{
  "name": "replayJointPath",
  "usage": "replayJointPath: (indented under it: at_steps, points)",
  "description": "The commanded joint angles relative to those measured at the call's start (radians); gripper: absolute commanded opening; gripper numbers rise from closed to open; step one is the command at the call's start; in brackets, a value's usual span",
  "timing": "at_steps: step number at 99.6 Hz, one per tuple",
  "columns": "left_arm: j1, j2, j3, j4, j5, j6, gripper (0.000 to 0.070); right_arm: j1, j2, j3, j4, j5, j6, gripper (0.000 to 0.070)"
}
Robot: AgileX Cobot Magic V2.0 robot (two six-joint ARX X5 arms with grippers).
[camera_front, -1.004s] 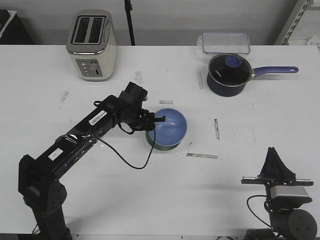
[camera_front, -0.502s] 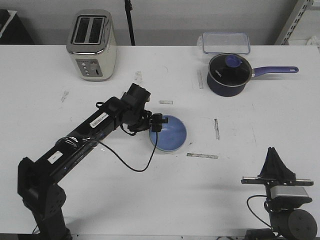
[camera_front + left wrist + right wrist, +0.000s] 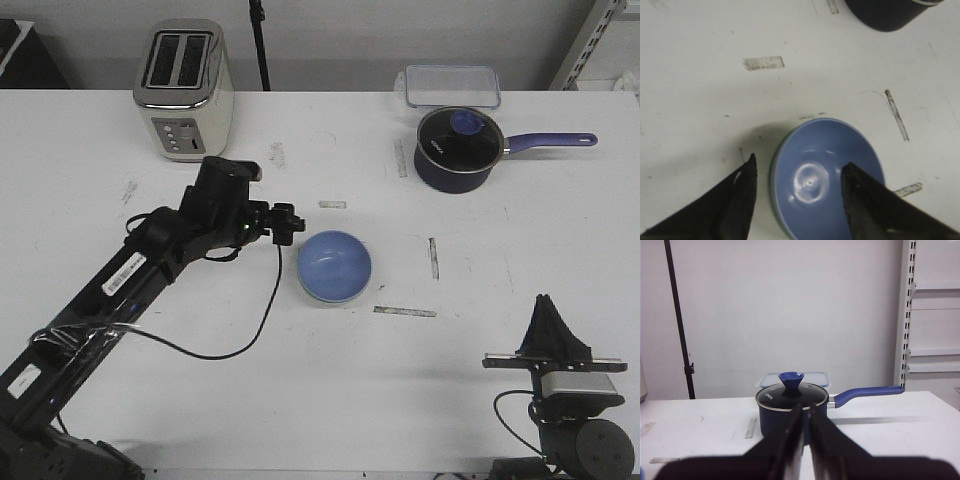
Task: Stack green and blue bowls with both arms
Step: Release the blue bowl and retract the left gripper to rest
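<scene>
The blue bowl [image 3: 335,266] sits upright at the table's middle, nested in the green bowl, of which only a thin rim [image 3: 771,181] shows under its edge. My left gripper [image 3: 290,222] hangs open just left of the stack, touching nothing. In the left wrist view the blue bowl [image 3: 827,180] lies below the left gripper [image 3: 799,162], one finger over the table beside it and the other over its inside. My right gripper [image 3: 546,306] is parked at the near right, shut and empty, and points at the saucepan in the right wrist view [image 3: 805,409].
A dark blue saucepan [image 3: 455,150] with a glass lid and long handle stands at the back right, with a clear lidded container [image 3: 452,86] behind it. A toaster [image 3: 184,90] stands at the back left. Tape strips [image 3: 404,311] mark the table near the bowls.
My left gripper lowered the blue bowl into the green one, let go, and drew back to the left. The right arm has not moved.
</scene>
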Motion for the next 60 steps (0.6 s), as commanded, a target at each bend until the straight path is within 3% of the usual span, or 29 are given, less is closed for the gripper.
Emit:
replayJointPath:
  at_steps: [1, 17, 34, 43, 49, 60]
  points:
    - [0.010, -0.041, -0.046, 0.073, -0.021, 0.098, 0.0306, 0.001, -0.005, 0.005, 0.007, 0.000, -0.004, 0.0010]
    - [0.061, -0.180, -0.232, 0.245, -0.048, 0.179, 0.0074, 0.001, -0.005, 0.005, 0.007, 0.000, -0.004, 0.0010]
    - [0.137, -0.329, -0.456, 0.489, -0.050, 0.202, 0.0066, 0.001, -0.005, 0.005, 0.007, 0.000, -0.004, 0.0010]
    - [0.188, -0.413, -0.586, 0.629, -0.049, 0.283, 0.0059, 0.001, -0.005, 0.005, 0.007, 0.000, -0.004, 0.0010]
    - [0.218, -0.460, -0.660, 0.706, -0.050, 0.344, 0.0000, 0.001, -0.005, 0.005, 0.007, 0.000, -0.004, 0.0010]
    - [0.276, -0.537, -0.774, 0.800, -0.050, 0.379, 0.0000, 0.001, -0.005, 0.005, 0.007, 0.000, -0.004, 0.0010]
